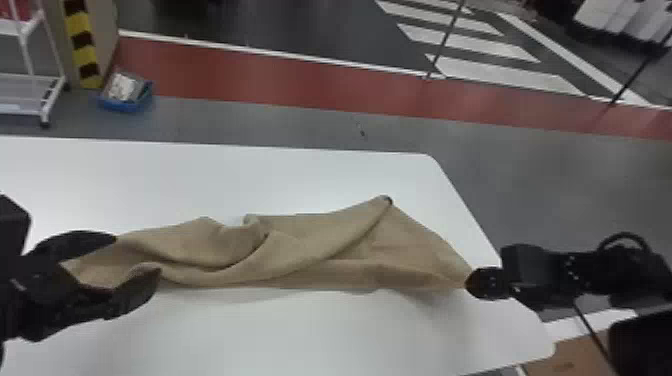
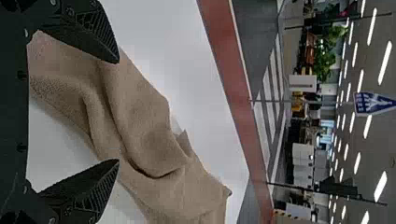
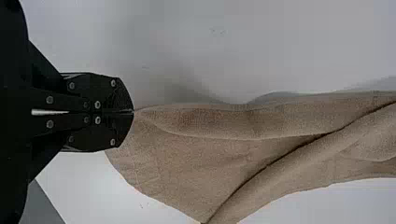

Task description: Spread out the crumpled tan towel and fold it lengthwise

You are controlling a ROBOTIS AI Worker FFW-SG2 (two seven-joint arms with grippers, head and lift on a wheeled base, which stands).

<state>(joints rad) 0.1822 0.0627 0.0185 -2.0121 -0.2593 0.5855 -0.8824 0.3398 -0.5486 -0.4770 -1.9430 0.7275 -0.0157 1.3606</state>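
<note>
Tan towel point(image 1: 300, 252) stretched from left gripper point(image 2: 117, 111), its end between wide-apart fingers, to right gripper point(image 3: 133, 112), which held opposite end pinched.

Work area: white table point(image 1: 250, 175), grey floor point(image 1: 525, 170).
Past the table I see a red strip point(image 1: 280, 80), white stripes point(image 1: 505, 75), a rack point(image 1: 22, 92), a blue bin point(image 1: 125, 106) beside a striped post point(image 1: 81, 42), a plant point(image 2: 324, 56), and rows of lit ceiling lamps point(image 2: 385, 60).

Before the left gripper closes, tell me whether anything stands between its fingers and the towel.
Nothing visible stands in the way. The left gripper is open, with one end of the tan towel between its fingers. The right gripper is shut on the opposite end.
</note>
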